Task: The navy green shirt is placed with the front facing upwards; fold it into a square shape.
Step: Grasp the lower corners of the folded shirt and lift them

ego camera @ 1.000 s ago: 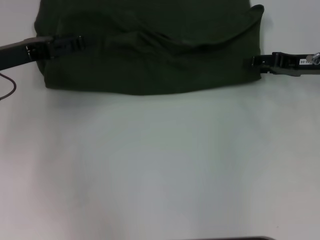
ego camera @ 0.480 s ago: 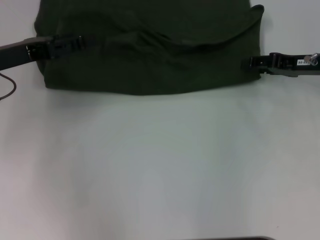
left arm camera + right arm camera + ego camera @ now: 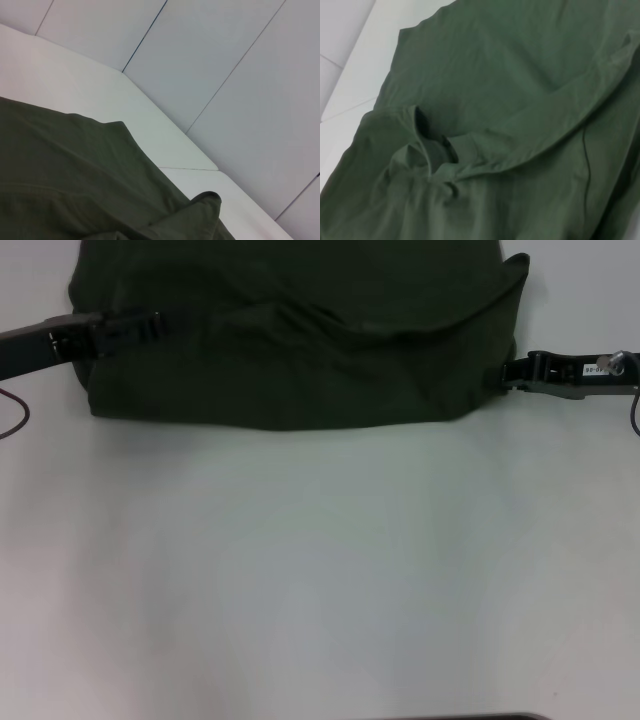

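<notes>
The navy green shirt (image 3: 300, 350) lies across the far part of the white table (image 3: 320, 570), with a raised fold running over its right half. My left gripper (image 3: 150, 324) rests low over the shirt's left edge. At the shirt's right edge, my right gripper (image 3: 506, 371) touches the cloth. In the right wrist view the shirt (image 3: 520, 90) fills the picture, rumpled, with a dark collar-like opening (image 3: 432, 142). The left wrist view shows the shirt (image 3: 65, 175) with one raised corner (image 3: 207, 200). No lettering shows on the shirt.
A thin dark cable (image 3: 18, 420) loops on the table under the left arm. Another cable (image 3: 634, 410) hangs by the right arm. Grey wall panels (image 3: 225, 75) stand behind the table. A dark edge (image 3: 460, 716) shows at the near side.
My right gripper has slid a little to the left, and the shirt's lower right edge has drawn in with it. The left gripper has not moved.
</notes>
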